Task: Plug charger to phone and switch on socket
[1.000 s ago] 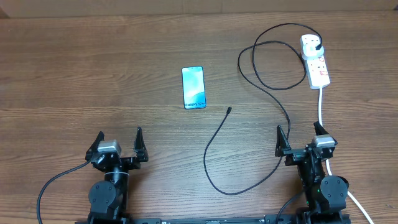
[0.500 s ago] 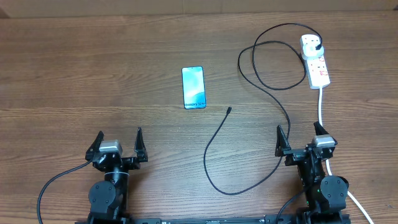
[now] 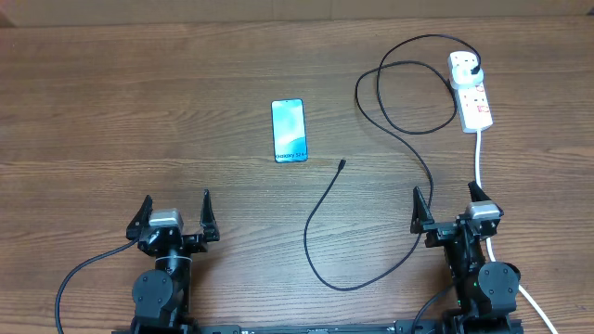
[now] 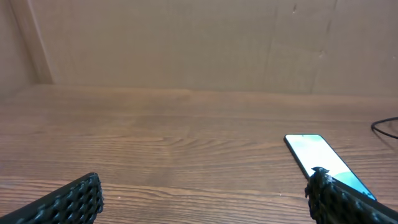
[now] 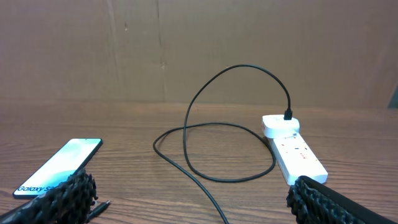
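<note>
The phone (image 3: 289, 130) lies flat mid-table with its light-blue screen lit; it also shows in the left wrist view (image 4: 323, 158) and the right wrist view (image 5: 59, 167). The charger, a thin black cable (image 3: 320, 213), loops across the table; its small plug tip (image 3: 342, 164) lies loose right of the phone, and its black plug (image 3: 475, 67) sits in the white socket block (image 3: 471, 91) at the far right, which the right wrist view (image 5: 292, 146) also shows. My left gripper (image 3: 174, 215) and right gripper (image 3: 450, 206) are both open and empty at the near edge.
A thick white cord (image 3: 480, 160) runs from the socket block toward the right arm's base. A brown board wall (image 4: 186, 43) stands along the table's far edge.
</note>
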`<state>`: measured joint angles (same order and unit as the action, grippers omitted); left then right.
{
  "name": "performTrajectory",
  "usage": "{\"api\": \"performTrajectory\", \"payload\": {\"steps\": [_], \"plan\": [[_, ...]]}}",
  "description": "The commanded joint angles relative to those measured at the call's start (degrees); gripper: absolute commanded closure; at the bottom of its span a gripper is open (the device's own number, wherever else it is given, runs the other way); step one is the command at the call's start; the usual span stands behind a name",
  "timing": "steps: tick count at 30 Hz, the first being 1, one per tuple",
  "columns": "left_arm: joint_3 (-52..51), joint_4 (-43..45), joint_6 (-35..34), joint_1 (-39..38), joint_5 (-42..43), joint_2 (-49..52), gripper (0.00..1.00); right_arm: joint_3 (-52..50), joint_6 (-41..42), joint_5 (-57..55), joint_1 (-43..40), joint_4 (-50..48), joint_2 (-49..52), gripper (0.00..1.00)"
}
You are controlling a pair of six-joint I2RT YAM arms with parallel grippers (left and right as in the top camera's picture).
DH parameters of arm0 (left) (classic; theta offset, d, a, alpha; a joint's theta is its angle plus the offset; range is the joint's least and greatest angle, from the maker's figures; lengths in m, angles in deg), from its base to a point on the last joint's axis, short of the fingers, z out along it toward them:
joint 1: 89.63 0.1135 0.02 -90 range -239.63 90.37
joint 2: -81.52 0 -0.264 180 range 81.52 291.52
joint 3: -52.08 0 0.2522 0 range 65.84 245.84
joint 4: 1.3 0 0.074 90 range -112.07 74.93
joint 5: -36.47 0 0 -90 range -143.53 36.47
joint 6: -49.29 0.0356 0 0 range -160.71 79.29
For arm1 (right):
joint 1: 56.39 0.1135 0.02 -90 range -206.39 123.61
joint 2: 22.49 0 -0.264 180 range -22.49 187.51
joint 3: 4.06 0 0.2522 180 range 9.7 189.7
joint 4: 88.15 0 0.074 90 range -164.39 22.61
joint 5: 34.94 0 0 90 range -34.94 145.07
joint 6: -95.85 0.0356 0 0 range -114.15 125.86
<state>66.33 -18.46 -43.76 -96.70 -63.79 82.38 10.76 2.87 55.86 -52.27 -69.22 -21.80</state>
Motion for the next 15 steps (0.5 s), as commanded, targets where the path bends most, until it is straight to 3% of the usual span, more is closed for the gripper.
{"api": "performTrajectory", "payload": {"steps": [1, 4, 8, 13, 15], "plan": [[-0.20, 0.83, -3.89, 0.31, 6.80, -0.66, 0.00, -0.59, -0.09, -0.57, -0.11, -0.31, -0.52, 0.00], [-0.20, 2.64, -9.49, 0.31, 17.97, -0.66, 0.00, -0.59, -0.09, -0.57, -0.11, -0.31, -0.52, 0.00], [-0.20, 10.91, -11.54, 0.31, 25.18, -0.66, 0.01, -0.59, -0.09, -0.57, -0.11, -0.31, -0.52, 0.00], [0.22, 34.97, -11.13, 0.33, 18.62, -0.61, 0.00, -0.57, -0.11, -0.57, -0.11, -0.31, -0.52, 0.00], [1.84, 38.73, -11.13, 0.33, 15.96, -0.55, 0.00, -0.59, -0.09, -0.57, -0.11, -0.31, -0.52, 0.00]]}}
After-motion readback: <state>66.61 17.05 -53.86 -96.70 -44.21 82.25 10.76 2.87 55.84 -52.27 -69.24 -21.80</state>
